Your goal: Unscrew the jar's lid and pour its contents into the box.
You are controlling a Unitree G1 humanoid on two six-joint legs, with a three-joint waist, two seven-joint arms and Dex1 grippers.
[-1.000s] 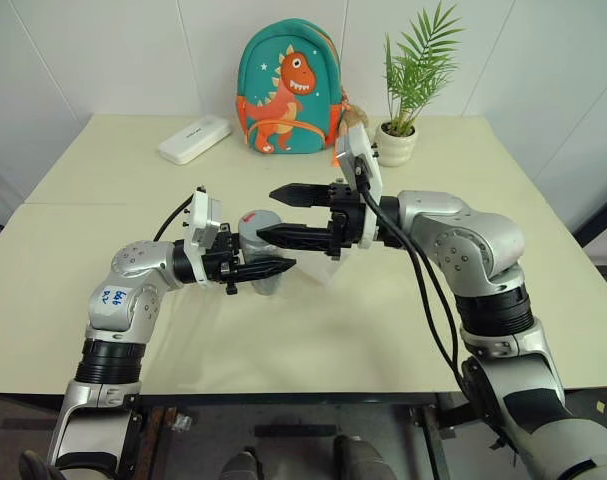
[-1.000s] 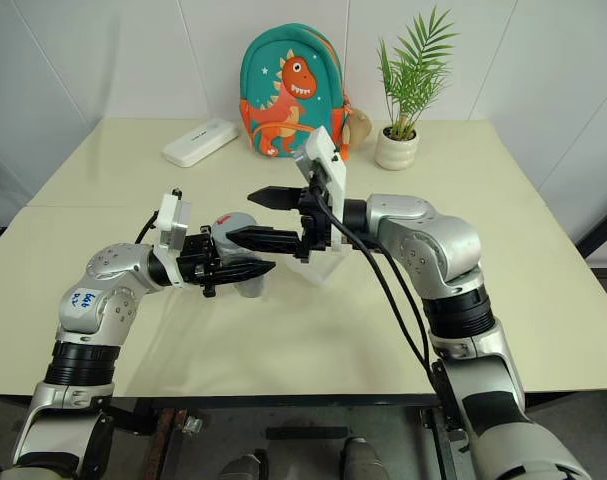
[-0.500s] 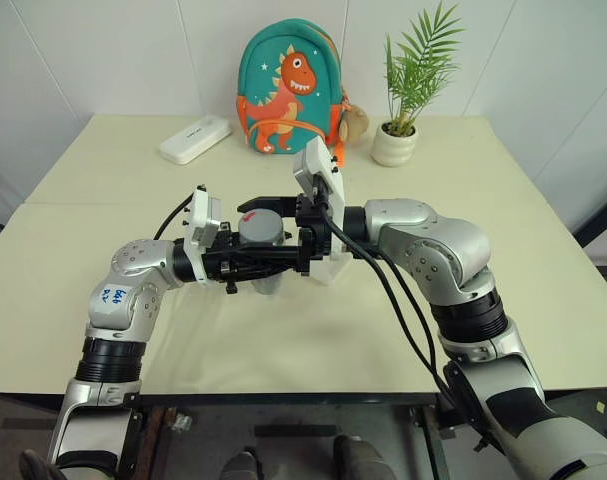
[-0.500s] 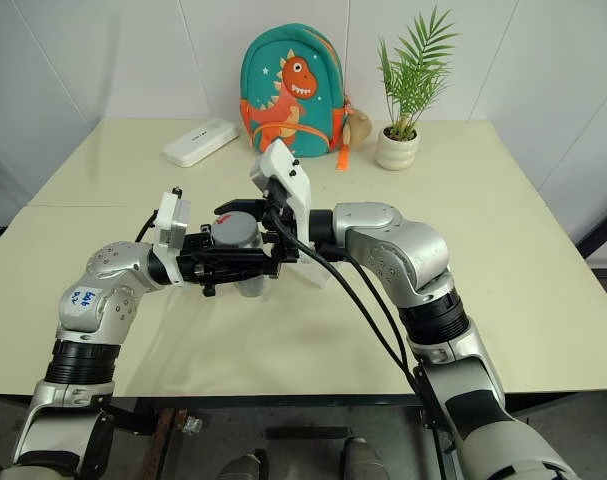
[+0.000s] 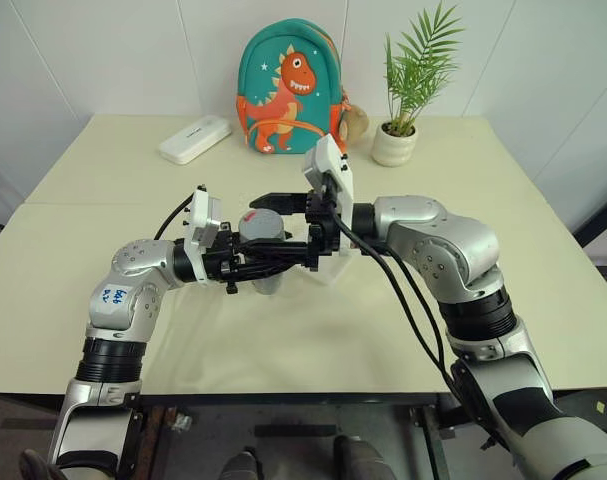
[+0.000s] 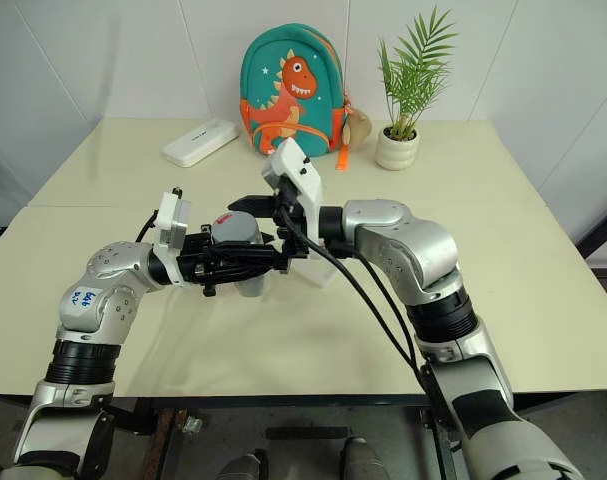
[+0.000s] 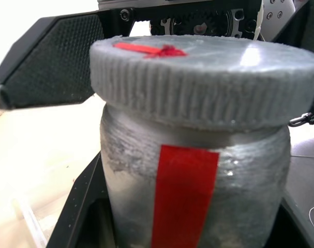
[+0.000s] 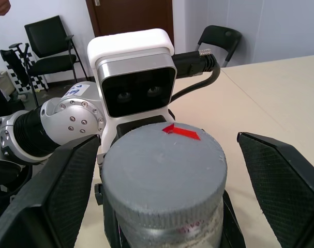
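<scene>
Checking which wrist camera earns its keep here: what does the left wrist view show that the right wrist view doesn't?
Left wrist view: the jar side-on, with its red strip and the lid's ribbed edge seated on it.

Right wrist view: the lid's flat top from above, the right gripper's fingers spread either side and apart from it, and the left wrist's camera behind.

Both: the lid still on the jar, red arrow on top, the left gripper shut on the jar.

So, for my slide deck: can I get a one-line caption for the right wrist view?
Open right gripper straddles the jar's lid, fingers apart on either side, with the left gripper holding the jar.
</scene>
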